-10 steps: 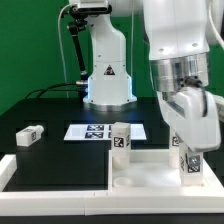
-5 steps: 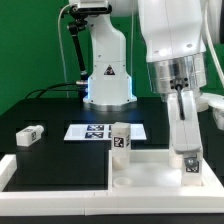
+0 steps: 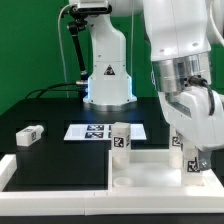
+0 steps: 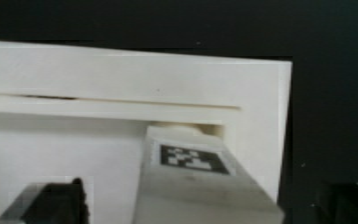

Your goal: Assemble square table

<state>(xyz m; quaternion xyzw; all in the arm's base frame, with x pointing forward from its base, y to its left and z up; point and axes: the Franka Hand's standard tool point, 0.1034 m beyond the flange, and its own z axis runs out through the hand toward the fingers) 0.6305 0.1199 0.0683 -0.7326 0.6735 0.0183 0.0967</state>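
The square table top is a white rimmed tray lying at the front of the exterior view, right of centre. One tagged white leg stands upright in its back left corner. A second leg stands in the right corner, with my gripper straddling it from above. In the wrist view this leg rises from the top between the jaws of my gripper. The gripper is open, and a gap shows between the dark finger and the leg. A third leg lies loose on the black table at the left.
The marker board lies flat behind the table top, in front of the arm's white base. A low white border rail runs along the front and left edges of the black work surface.
The jaws have opened and let go of the right leg, which stays standing in its corner. The wrist turned and then swung back over the leg.
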